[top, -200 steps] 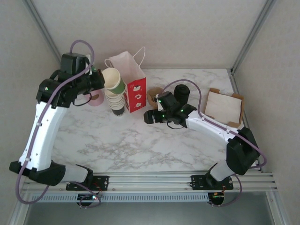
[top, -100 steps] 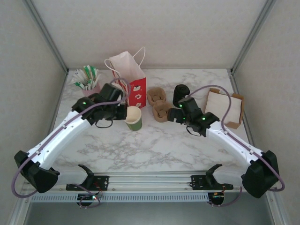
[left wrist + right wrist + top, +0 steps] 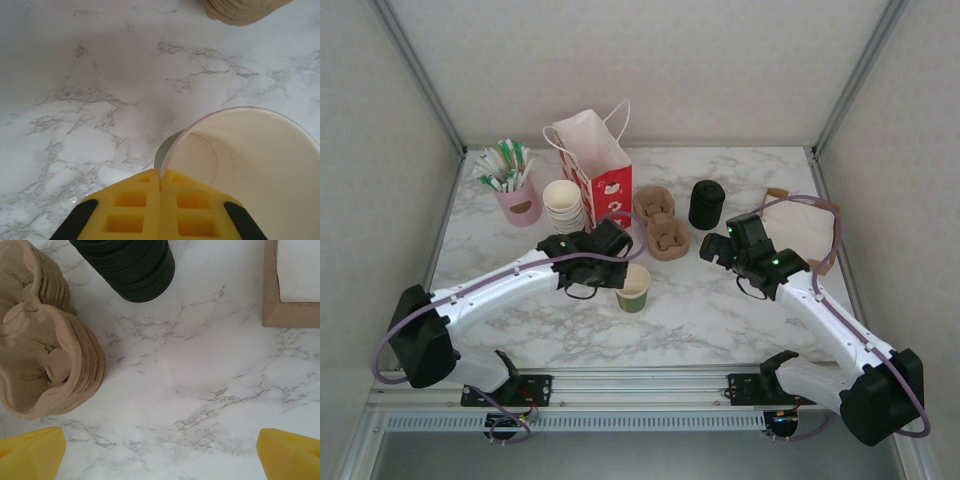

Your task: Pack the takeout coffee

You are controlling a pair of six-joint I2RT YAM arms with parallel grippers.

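Note:
The takeout coffee cup (image 3: pixel 634 290) is a small paper cup with an olive-green body and a cream inside, and it has no lid on. It is upright at the front middle of the marble table (image 3: pixel 720 310). My left gripper (image 3: pixel 618 272) is shut on its near rim. In the left wrist view the yellow pads (image 3: pixel 135 210) pinch the cup wall (image 3: pixel 250 155), one inside and one outside. My right gripper (image 3: pixel 722 247) is open over bare marble, just right of the brown carriers. Its yellow fingertips (image 3: pixel 32 452) stand wide apart with nothing between them.
A black stack of lids (image 3: pixel 706 204) (image 3: pixel 130 265) stands behind the right gripper. Brown pulp cup carriers (image 3: pixel 660 225) (image 3: pixel 40 350) lie beside it. A white-and-red paper bag (image 3: pixel 600 170), stacked cream cups (image 3: pixel 565 205), a pink sachet holder (image 3: pixel 517 195) and a napkin box (image 3: pixel 800 225) line the back.
My left arm has carried one cup from the stack down to the front middle of the table. My right gripper has moved right, and has opened a little wider.

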